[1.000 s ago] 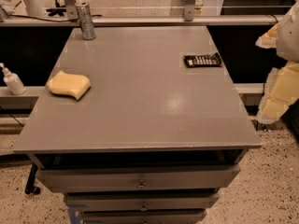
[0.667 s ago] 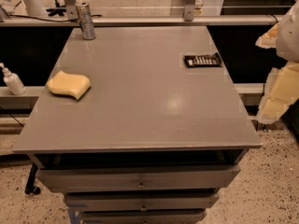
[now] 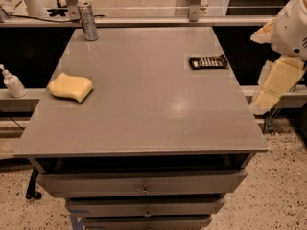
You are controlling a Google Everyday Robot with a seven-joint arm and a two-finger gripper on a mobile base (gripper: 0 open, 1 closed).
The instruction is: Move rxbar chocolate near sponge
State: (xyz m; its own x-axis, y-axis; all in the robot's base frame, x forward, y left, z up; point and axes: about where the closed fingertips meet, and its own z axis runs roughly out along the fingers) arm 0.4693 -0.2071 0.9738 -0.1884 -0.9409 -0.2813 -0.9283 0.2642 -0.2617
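Observation:
The rxbar chocolate (image 3: 207,61) is a flat black bar with white lettering. It lies near the right edge of the grey table (image 3: 153,109), towards the back. The sponge (image 3: 71,86) is a pale yellow wavy block near the table's left edge. The two are far apart, with the table's width between them. My arm and gripper (image 3: 274,83) show as white and pale yellow parts at the right edge of view. They are off the table's right side, to the right of the bar and not touching it.
A metal can (image 3: 88,21) stands at the table's back left corner. A white pump bottle (image 3: 12,82) stands on a ledge left of the table. Drawers (image 3: 144,183) sit under the tabletop. A rail runs behind the table.

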